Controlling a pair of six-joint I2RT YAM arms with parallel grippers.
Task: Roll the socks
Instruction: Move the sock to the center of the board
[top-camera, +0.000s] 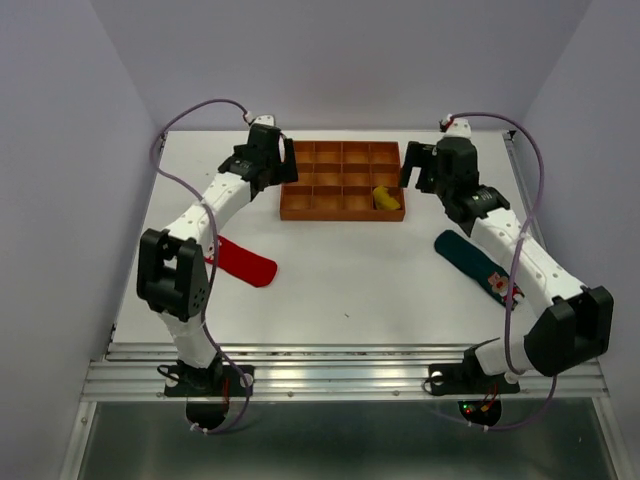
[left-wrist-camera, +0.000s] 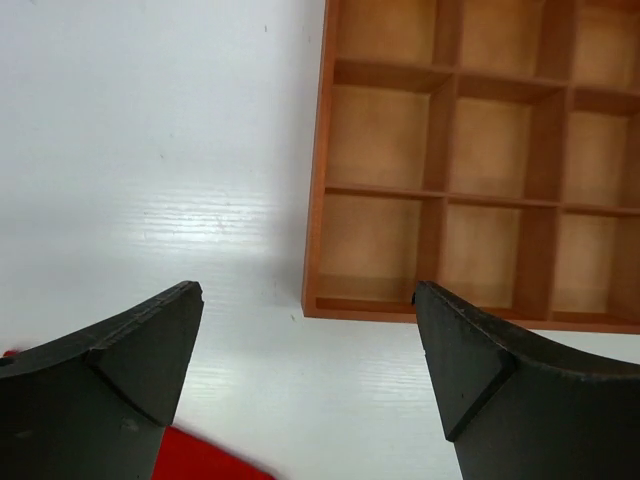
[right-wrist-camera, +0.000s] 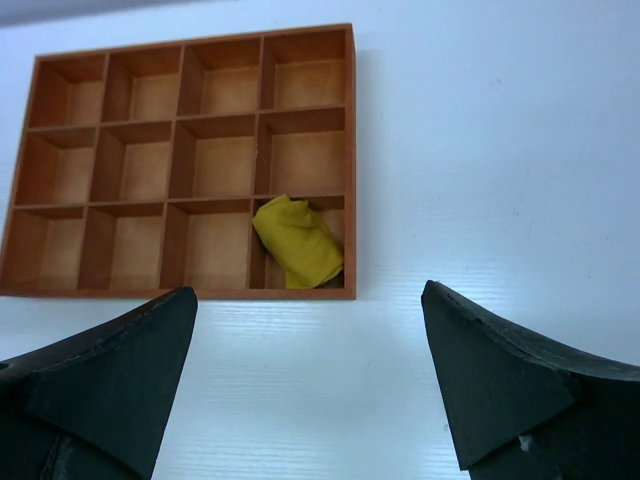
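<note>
Soft cloth socks (top-camera: 245, 262), matt wood-look tray (right-wrist-camera: 150, 292), smooth white table (top-camera: 350, 290)

L arm (top-camera: 218, 205) / R arm (top-camera: 530, 255): white links, blk joints | cables (top-camera: 215, 101): lilac loops, 12 o'clock end | L gripper (left-wrist-camera: 308, 290) / R gripper (right-wrist-camera: 309, 290): matte blk wedge fingers

White table (top-camera: 350, 290) w/ fine grain texture, matte, and a soft sheen in the left wrist view. Back wall (top-camera: 340, 60), left wall (top-camera: 50, 200) & right wall (top-camera: 600, 120) are plain, pale lilac-grey. Aluminium rail (top-camera: 340, 380) runs along near edge of table. Below it is a dark grey-green surface (top-camera: 330, 440). Light is even, shadows soft.
</note>
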